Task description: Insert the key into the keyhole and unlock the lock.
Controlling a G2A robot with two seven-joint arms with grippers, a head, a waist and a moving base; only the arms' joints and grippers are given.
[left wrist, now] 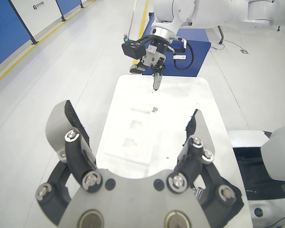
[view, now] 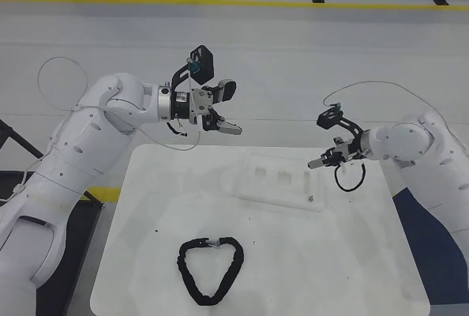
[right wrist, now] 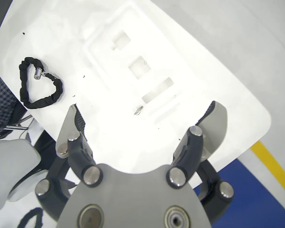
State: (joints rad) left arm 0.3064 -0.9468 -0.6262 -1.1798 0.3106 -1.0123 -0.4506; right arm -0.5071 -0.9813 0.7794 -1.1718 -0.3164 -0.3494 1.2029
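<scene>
A black fabric-sleeved chain lock (view: 189, 276) (right wrist: 41, 102) lay in a closed, roughly heart-shaped loop on the white tabletop (view: 140, 261) (left wrist: 209, 119) (right wrist: 61, 12), toward the robot's side. Its silver lock cylinder (view: 211, 243) (right wrist: 38, 74) joined the two ends of the loop at the side facing the tray.

Farther from the robot sat a white foam tray (view: 274, 178) (left wrist: 128, 153) (right wrist: 102, 55) with several rectangular recesses. The small silver key (view: 310, 197) (left wrist: 154, 109) (right wrist: 138, 111) rested on this tray, at the end nearest the right arm and beside the long narrow recess. It was well apart from the lock, and nothing was touching it.

The left hand (view: 233, 109) (left wrist: 131, 107) hung in the air by the far left corner of the tabletop, pointing across toward the other arm. Its fingers (left wrist: 71, 117) were spread wide with nothing between them.

The right hand (view: 315, 164) (left wrist: 155, 86) (right wrist: 143, 105) hovered above the far right corner, near the key's end of the tray and above the key without touching it. In its own wrist view its fingers (right wrist: 73, 119) stood wide apart and held nothing. From the left wrist view the same hand appeared edge-on, tip angled down at the tabletop.

The lock and the key both lay untouched, with the key not yet in the keyhole.
</scene>
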